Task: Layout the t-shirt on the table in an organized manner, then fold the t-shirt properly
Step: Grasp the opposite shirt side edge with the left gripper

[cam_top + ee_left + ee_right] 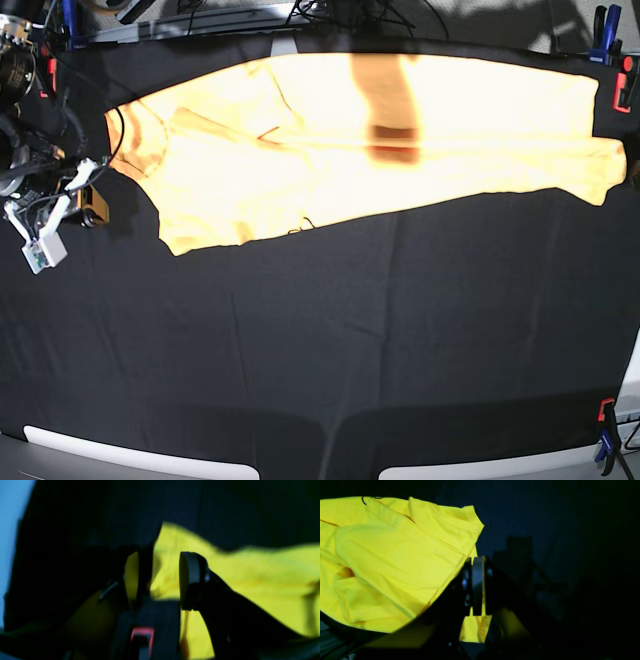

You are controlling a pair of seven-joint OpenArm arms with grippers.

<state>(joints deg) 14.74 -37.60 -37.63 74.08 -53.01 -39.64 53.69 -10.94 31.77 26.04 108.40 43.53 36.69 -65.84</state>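
The large plain pale orange-yellow cloth t-shirt (380, 140) lies spread lengthwise across the far half of the wide counter covered in matte black cloth (330, 340), stretching from near the left edge almost to the right edge in the base view. It is roughly flat but creased, with folds bunched toward its left end, and a dark shadow band crosses its middle. Small red-and-black clamps (624, 85) sit at the counter's edges.

In the left wrist view, the left pincer (165, 577) stands released, its two fingers apart with the yellow fabric (250, 580) showing in the gap between them; the picture is blurred, so whether the pads touch the cloth I cannot tell.

In the right wrist view, the right pincer (477, 585) is clenched, its fingers pressed together on nothing, well above the t-shirt (395, 562), with a strip of yellow fabric lying on the table beyond the fingers. The rest of the garment spreads to the left of it, wrinkled
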